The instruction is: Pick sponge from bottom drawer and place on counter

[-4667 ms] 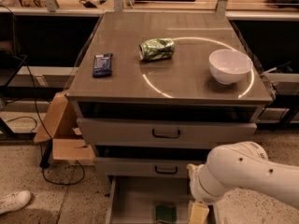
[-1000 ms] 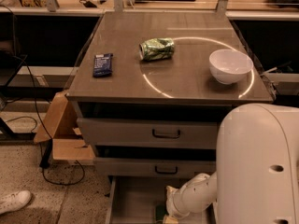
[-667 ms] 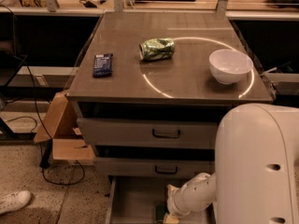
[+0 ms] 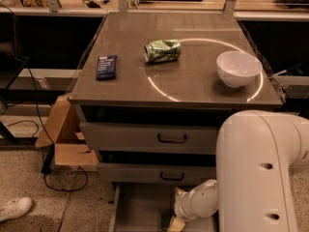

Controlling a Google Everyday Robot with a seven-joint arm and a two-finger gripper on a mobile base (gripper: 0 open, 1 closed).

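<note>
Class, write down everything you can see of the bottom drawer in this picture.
The bottom drawer is the lowest of three grey metal drawers and stands open: a wide shallow tray, pale grey inside. Its front runs off the picture's lower edge, and its left wall shows as a thin raised rim. A small dark green sponge lies inside. The gripper reaches down into the drawer right at the sponge, and the white arm hides the drawer's right part.

Green sponge (image 4: 166,220) in open btm drawer (image 4: 137,207), by gripper (image 4: 175,224).
</note>
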